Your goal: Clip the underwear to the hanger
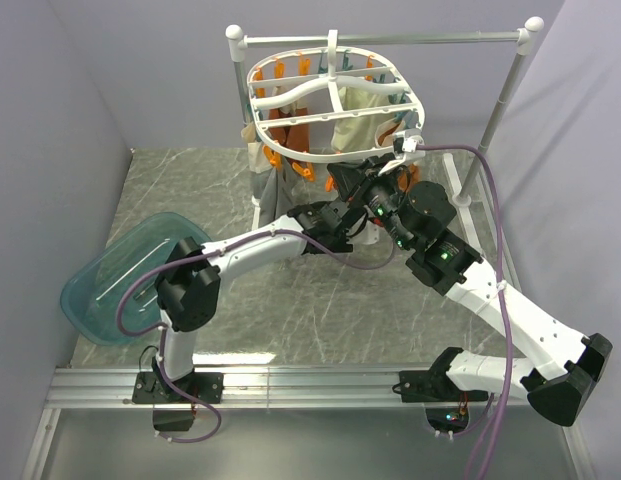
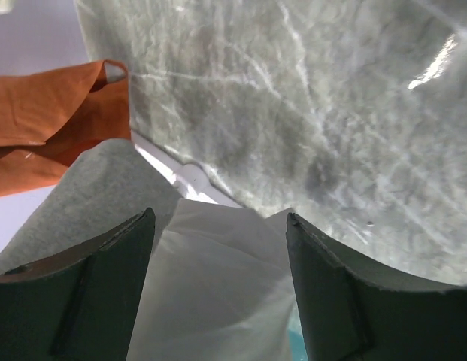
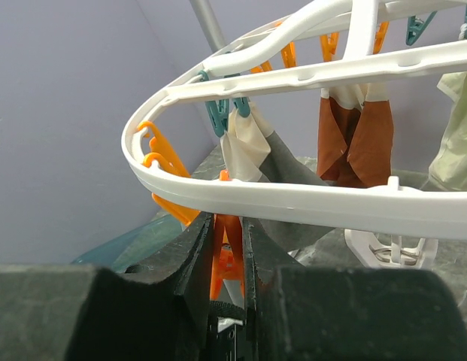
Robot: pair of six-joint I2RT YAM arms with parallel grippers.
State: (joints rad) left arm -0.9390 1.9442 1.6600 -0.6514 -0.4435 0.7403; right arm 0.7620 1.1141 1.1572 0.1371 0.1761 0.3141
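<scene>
Right wrist view: found the right tool [image 3: 228, 229] pressed together on an orange peg [image 3: 224, 271] just under the near rim of the hanger [image 3: 293, 199], most likely to spring that peg open for cloth. Found the underwear [image 3: 287, 171] hanging just behind that rim, its cream waistband [image 3: 244, 147] under teal pegs.

Left wrist view: held the left tool [image 2: 219, 226] spread wide below, above the surface [image 2: 308, 113], with grey cloth by its left finger and pale cloth showing between the fingers. Placed so, by the look of it, to lift a loose edge toward the pinched peg.

Judged the clipping unfinished: saw no grey cloth in the orange peg. Saw a brown-orange garment [image 3: 353, 135] hanging further along the frame, apart from the pinched peg.
</scene>
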